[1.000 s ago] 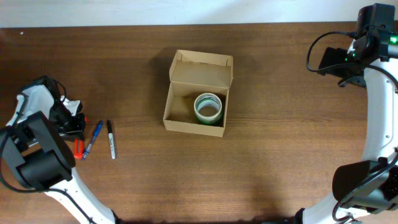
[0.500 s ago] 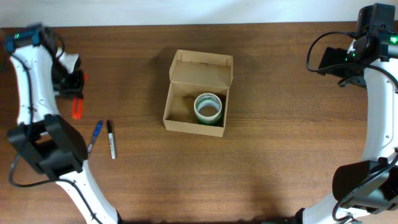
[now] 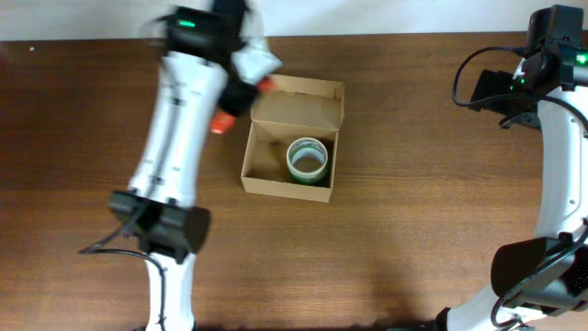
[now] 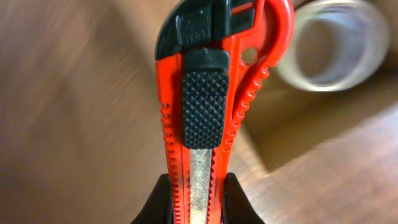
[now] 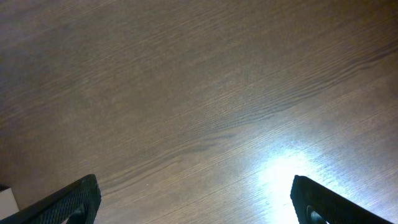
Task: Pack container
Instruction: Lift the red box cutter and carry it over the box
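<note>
my left gripper (image 4: 196, 199) is clamped on a red box cutter (image 4: 205, 106), hanging just by the far left corner of the open box (image 3: 285, 189) at mid-table. a tape roll (image 3: 308, 158) sits inside the box. my right gripper (image 5: 196, 202) is spread wide above the table (image 5: 186, 93).

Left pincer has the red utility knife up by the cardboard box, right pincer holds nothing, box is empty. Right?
Not quite: the cardboard box is not empty. The overhead view shows a green tape roll inside it. The rest holds: the left pincer grips the red utility knife by the box, and the right pincer holds nothing.
</note>
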